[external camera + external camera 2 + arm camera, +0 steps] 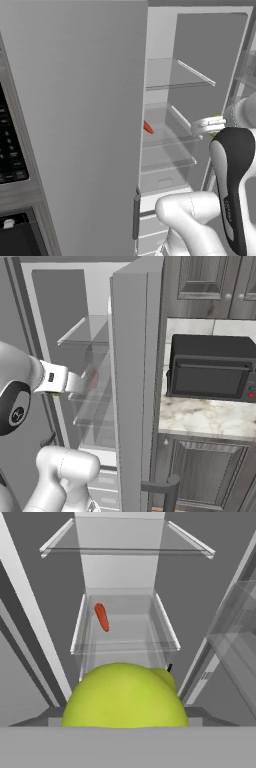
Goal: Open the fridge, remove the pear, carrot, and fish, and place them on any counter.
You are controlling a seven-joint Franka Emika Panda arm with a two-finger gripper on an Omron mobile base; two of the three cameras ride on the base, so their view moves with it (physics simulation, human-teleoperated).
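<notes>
white-walled fridge (pixel 120 572) interior ahead, door swung wide, clear shelves (pixel 125 549) stacked above and below. gripper (pixel 209 125) at the mouth of the compartment, spread wide around the pear (pixel 125 699), which bulges close against the hand camera and hides the fingertips; probably gripped, though contact itself not visible. carrot (pixel 102 617) on a mid shelf further in, near the back wall. fish not made out.

risks, as judged: slipping of the round fruit from a broad hold if swung fast; clipping the shelf lips or the open door's edge (pixel 135 406) while backing out, since both flank the wrist closely. open room: straight back out of the cavity, then right toward the marble counter (pixel 210 418), free in front of the toaster oven.
</notes>
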